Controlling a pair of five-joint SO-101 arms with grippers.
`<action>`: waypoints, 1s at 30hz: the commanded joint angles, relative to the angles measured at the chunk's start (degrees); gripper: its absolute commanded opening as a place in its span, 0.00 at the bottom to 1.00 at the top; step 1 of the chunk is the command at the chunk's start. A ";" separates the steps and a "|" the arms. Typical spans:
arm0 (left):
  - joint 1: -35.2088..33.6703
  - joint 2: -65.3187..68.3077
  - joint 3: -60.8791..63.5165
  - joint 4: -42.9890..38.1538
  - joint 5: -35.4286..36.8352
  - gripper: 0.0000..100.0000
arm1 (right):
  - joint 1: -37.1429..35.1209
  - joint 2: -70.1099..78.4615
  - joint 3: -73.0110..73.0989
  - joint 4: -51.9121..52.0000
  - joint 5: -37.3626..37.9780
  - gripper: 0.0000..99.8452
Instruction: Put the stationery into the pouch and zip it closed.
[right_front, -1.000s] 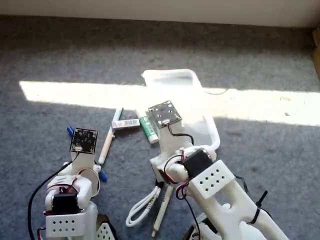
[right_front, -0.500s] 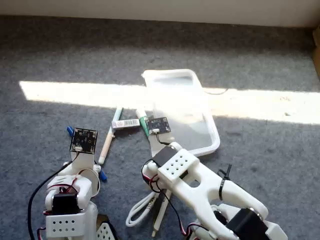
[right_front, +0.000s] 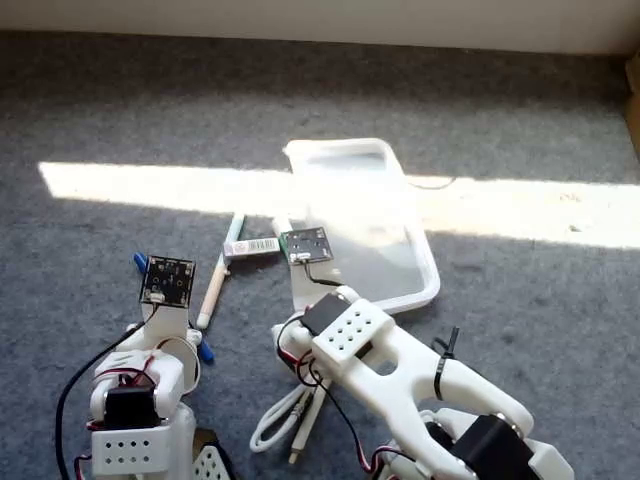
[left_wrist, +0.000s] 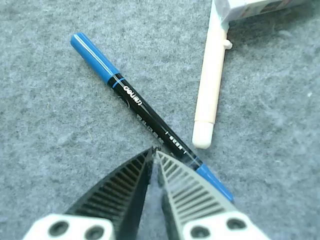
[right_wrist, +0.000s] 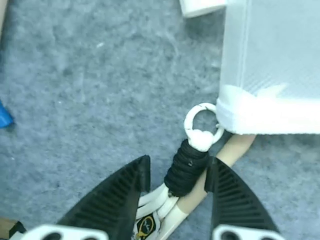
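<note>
On the grey carpet (right_front: 100, 110), the translucent white pouch (right_front: 365, 205) lies flat at mid-scene. Its far end is in a band of sunlight and its near-left corner is just beside the right arm's wrist.

Left of the pouch the stationery lies loose and outside it:
- A green-and-white glue stick lies closest to the pouch, then a labelled white box.
- A cream pen with a teal far end runs nearward under the box's left end.
- A blue pen (left_wrist: 142, 116) with a black barrel lies farther left and nearer, slantwise and partly under the left arm, apart from the cream pen.

Near the pouch's near-left corner a white cable (right_front: 280, 420) sits coiled. It is tied with a black wrap (right_wrist: 187, 167) that ends in a white ring (right_wrist: 202, 125), and the ring lies just beside the pouch's edge. A second cream pen (right_front: 303, 438) lies beneath the cable, touching it.

Low over that bundle hangs the right gripper (right_wrist: 177, 164). Its jaws are part open, one on each side of the black wrap, and they grip nothing. Over the blue pen hangs the left gripper (left_wrist: 154, 154), jaws pressed together with nothing between them. Its tips are at the barrel's edge, and I cannot tell whether they touch it.
</note>
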 joint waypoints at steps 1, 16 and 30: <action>-0.57 -0.48 1.10 -1.14 0.35 0.01 | -0.31 0.66 -0.04 -0.92 -2.64 0.19; -0.66 -0.48 1.10 -1.14 0.35 0.01 | -2.51 8.13 -0.48 -0.92 -3.16 0.19; -3.30 -0.48 1.10 -1.14 0.35 0.01 | -2.42 10.51 -0.04 0.66 -2.73 0.19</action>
